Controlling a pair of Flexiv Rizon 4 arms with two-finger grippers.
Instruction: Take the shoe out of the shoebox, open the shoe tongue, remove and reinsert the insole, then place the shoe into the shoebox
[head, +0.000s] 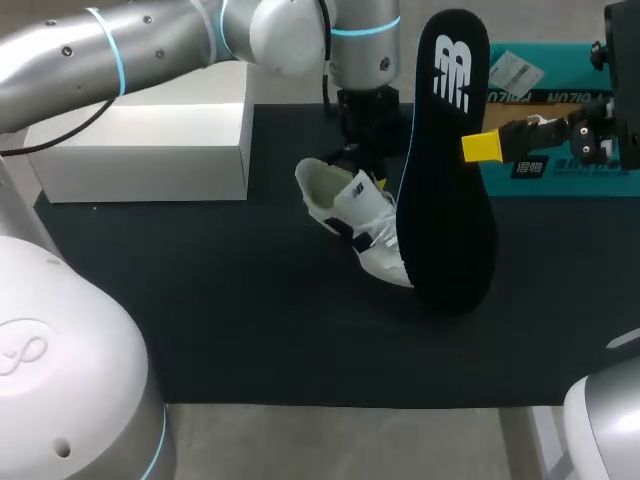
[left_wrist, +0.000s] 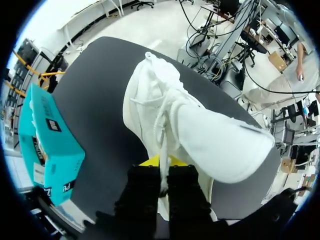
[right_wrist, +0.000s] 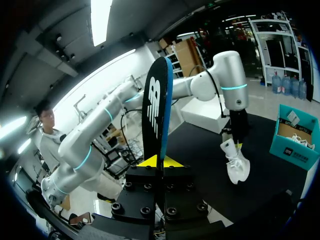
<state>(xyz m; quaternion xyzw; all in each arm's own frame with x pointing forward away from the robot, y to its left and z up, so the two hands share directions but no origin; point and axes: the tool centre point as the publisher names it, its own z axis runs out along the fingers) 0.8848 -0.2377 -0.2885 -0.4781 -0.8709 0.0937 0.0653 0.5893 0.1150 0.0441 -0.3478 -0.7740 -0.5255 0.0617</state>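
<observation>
A white shoe (head: 358, 222) hangs tilted over the black mat, toe end low. My left gripper (head: 370, 168) is shut on a thin edge of its upper. In the left wrist view the shoe (left_wrist: 200, 135) fills the space ahead of the gripper (left_wrist: 161, 162). A black insole (head: 445, 170) with a white logo stands on edge in the air, right of the shoe. My right gripper (head: 482, 147) is shut on its rim. In the right wrist view the insole (right_wrist: 156, 105) rises from between that gripper (right_wrist: 160, 161), with the shoe (right_wrist: 236, 164) beyond. The open teal shoebox (head: 545, 110) sits at the back right.
A white box (head: 140, 150) lies at the back left of the black mat (head: 230, 300). The teal shoebox (left_wrist: 47, 145) is well to the right of the left gripper and, in the right wrist view, the shoebox (right_wrist: 296, 140) lies past the shoe.
</observation>
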